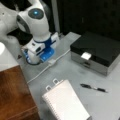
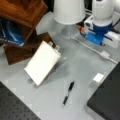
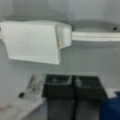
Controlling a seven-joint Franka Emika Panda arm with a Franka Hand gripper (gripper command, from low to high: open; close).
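In the wrist view my gripper point(image 3: 73, 87) shows as two dark fingers pressed side by side, shut with nothing between them. Just ahead of it a white block point(image 3: 35, 41) lies on the grey table, with a white cable point(image 3: 97, 36) running off to the right. In both front views the white and blue arm point(image 1: 41, 37) point(image 2: 101, 22) is folded low over the table, right by the cable's white block point(image 1: 51, 61) point(image 2: 105, 54). The fingers themselves are hidden in both front views.
A white spiral notepad point(image 1: 65, 102) point(image 2: 42, 62) and a black pen point(image 1: 93, 88) point(image 2: 68, 93) lie on the grey table. A black box point(image 1: 97, 48) point(image 2: 107, 97) carries a white label point(image 1: 86, 55) point(image 2: 99, 77). Brown wooden furniture point(image 1: 12, 95) point(image 2: 22, 15) borders one side.
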